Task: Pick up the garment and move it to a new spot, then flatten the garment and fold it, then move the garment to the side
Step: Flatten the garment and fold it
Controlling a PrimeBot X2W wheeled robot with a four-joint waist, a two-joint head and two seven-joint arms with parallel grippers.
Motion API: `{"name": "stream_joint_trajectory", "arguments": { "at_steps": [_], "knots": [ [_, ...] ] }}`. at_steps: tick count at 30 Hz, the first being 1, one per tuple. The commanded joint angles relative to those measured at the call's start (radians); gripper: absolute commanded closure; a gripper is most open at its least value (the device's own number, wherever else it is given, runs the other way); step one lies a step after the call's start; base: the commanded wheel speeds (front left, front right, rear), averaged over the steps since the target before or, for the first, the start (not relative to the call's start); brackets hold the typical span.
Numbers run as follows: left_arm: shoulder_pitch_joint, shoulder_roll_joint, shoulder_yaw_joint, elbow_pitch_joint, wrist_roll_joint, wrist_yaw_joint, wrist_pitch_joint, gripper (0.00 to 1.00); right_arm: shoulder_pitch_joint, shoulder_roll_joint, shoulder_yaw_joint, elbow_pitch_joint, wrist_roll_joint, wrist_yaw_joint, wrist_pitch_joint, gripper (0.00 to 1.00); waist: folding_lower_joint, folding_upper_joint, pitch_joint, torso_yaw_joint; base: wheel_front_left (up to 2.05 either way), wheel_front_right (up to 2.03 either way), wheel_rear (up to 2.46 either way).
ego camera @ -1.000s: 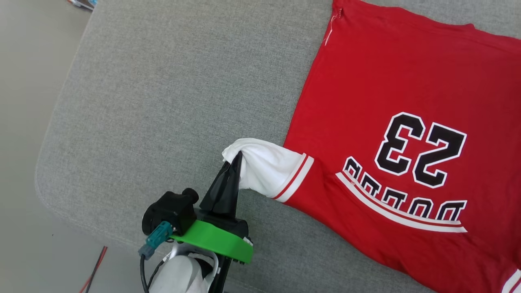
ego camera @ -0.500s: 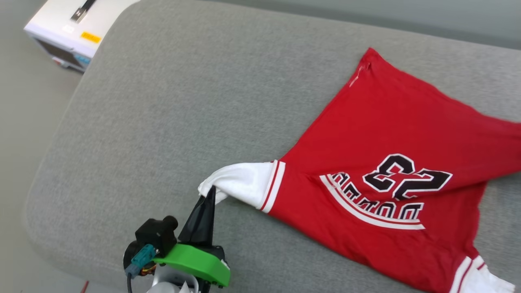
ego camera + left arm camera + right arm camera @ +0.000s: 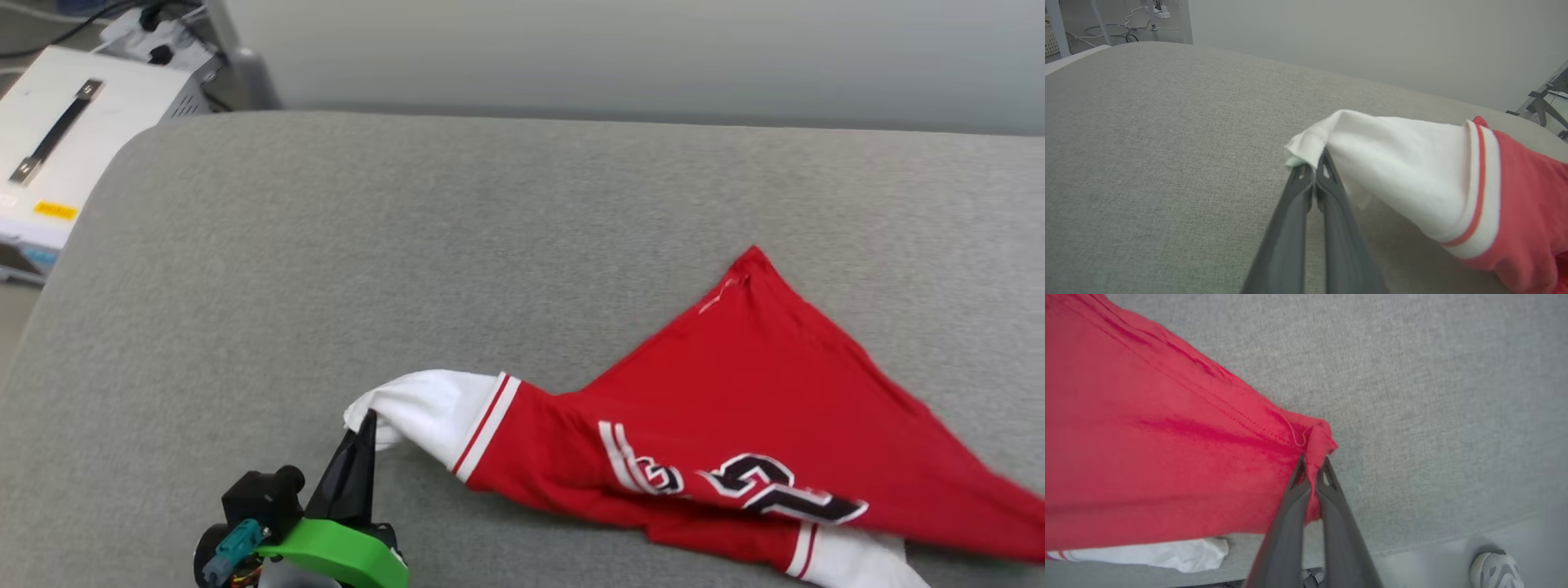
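The garment [image 3: 759, 392], a red jersey T-shirt, lies bunched and partly raised on the right of the grey surface, its "23" numerals half folded under. My left gripper [image 3: 367, 418] is shut on the tip of one white sleeve [image 3: 424, 404] at the lower left. In the left wrist view that sleeve [image 3: 1392, 159] stretches right from my left gripper [image 3: 1312, 165], lifted off the surface. My right gripper [image 3: 1312, 461] is shut on a red hem corner, and the garment [image 3: 1147, 437] spreads taut to its left. The other white sleeve [image 3: 1167, 553] hangs beneath.
The grey padded surface [image 3: 408, 245] has wide free room to the left and behind the garment. A white box with a black handle [image 3: 65, 139] stands past its far-left corner. A person's shoe [image 3: 1496, 571] rests on the floor beyond the surface edge.
The head camera has tilted up. The garment has gone from lying spread flat to being lifted and drawn together, its numerals now partly folded under. Left gripper keeps hold of the sleeve.
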Motion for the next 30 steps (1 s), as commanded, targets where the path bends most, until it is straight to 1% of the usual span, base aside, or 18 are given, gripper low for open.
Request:
{"name": "stream_joint_trajectory", "arguments": {
  "at_steps": [1, 6, 8, 10, 11, 12, 13, 15, 17, 20, 22, 23, 24, 26, 28, 30],
  "knots": [
    [0.011, 0.011, 0.011, 0.005, -0.006, 0.006, -0.006, 1.0, 0.037, 0.034, -0.017, -0.017, 0.002, -0.001, -0.006, 1.0, 0.0001, -0.0001, -0.047, -0.07, 0.0, 0.0, 0.0],
    [0.016, 0.019, 0.017, 0.023, -0.01, 0.005, -0.006, 1.0, 0.15, 0.163, -0.055, -0.03, -0.012, -0.001, -0.038, 1.0, 0.0001, -0.0001, -0.055, -0.103, 0.0, 0.0, 0.0],
    [0.017, 0.019, 0.017, 0.028, -0.012, 0.005, -0.006, 1.0, 0.173, 0.208, -0.062, -0.029, -0.01, -0.001, -0.058, 1.0, 0.0001, -0.0001, -0.056, -0.112, 0.0, 0.0, 0.0],
    [0.017, 0.02, 0.013, 0.033, -0.014, 0.003, -0.006, 1.0, 0.188, 0.239, -0.069, -0.025, -0.009, -0.001, -0.08, 1.0, 0.0001, -0.0001, -0.055, -0.117, 0.0, 0.0, 0.0],
    [0.017, 0.02, 0.012, 0.035, -0.014, 0.003, -0.006, 1.0, 0.188, 0.249, -0.069, -0.022, -0.005, -0.001, -0.098, 0.82, 0.0001, -0.0001, -0.055, -0.119, 0.0, 0.0, 0.0],
    [0.017, 0.019, 0.01, 0.037, -0.015, 0.003, -0.006, 1.0, 0.184, 0.26, -0.068, -0.017, 0.007, -0.001, -0.127, 0.22, 0.0001, -0.0001, -0.054, -0.121, 0.0, 0.0, 0.0],
    [0.016, 0.019, 0.009, 0.038, -0.016, 0.003, -0.006, 1.0, 0.179, 0.266, -0.065, -0.013, 0.017, -0.001, -0.156, 0.0, 0.0001, -0.0001, -0.053, -0.122, 0.0, 0.0, 0.0],
    [0.014, 0.019, 0.005, 0.041, -0.017, 0.003, -0.006, 1.0, 0.17, 0.274, -0.054, -0.004, 0.033, -0.001, -0.229, 0.0, 0.0001, -0.0001, -0.051, -0.121, 0.0, 0.0, 0.0],
    [0.01, 0.018, 0.001, 0.043, -0.017, 0.003, -0.005, 1.0, 0.155, 0.276, -0.043, -0.003, 0.039, -0.001, -0.326, 0.0, 0.0001, -0.0001, -0.05, -0.118, 0.0, 0.0, 0.0],
    [0.001, 0.016, -0.008, 0.044, -0.017, 0.002, -0.003, 1.0, 0.123, 0.271, -0.041, -0.002, 0.025, -0.001, -0.504, 0.0, 0.0001, -0.0001, -0.046, -0.11, 0.0, 0.0, 0.0],
    [-0.006, 0.014, -0.015, 0.044, -0.017, 0.001, -0.002, 1.0, 0.098, 0.261, -0.024, 0.006, 0.011, -0.001, -0.609, 0.0, 0.0001, -0.0001, -0.043, -0.101, 0.0, 0.0, 0.0],
    [-0.009, 0.013, -0.017, 0.043, -0.017, 0.0, -0.001, 1.0, 0.091, 0.257, -0.016, 0.009, 0.007, -0.001, -0.641, 0.0, 0.0001, -0.0001, -0.042, -0.098, 0.0, 0.0, 0.0],
    [-0.014, 0.011, -0.022, 0.043, -0.017, -0.002, -0.001, 1.0, 0.076, 0.249, -0.003, 0.013, 0.003, -0.001, -0.704, 0.0, 0.0001, -0.0001, -0.04, -0.091, 0.0, 0.0, 0.0],
    [-0.026, 0.007, -0.03, 0.043, -0.017, -0.006, -0.001, 1.0, 0.054, 0.232, 0.024, 0.018, -0.007, -0.001, -0.787, 0.0, 0.0001, -0.0001, -0.033, -0.076, 0.0, 0.0, 0.0],
    [-0.04, 0.004, -0.036, 0.043, -0.017, -0.009, -0.002, 1.0, 0.024, 0.22, 0.062, 0.026, -0.011, -0.001, -0.845, 0.0, 0.0001, -0.0001, -0.022, -0.064, 0.0, 0.0, 0.0],
    [-0.056, 0.0, -0.044, 0.044, -0.015, -0.012, -0.002, 1.0, -0.015, 0.199, 0.106, 0.042, -0.014, -0.001, -0.872, 0.0, 0.0001, -0.0001, -0.006, -0.05, 0.0, 0.0, 0.0]
  ]
}}
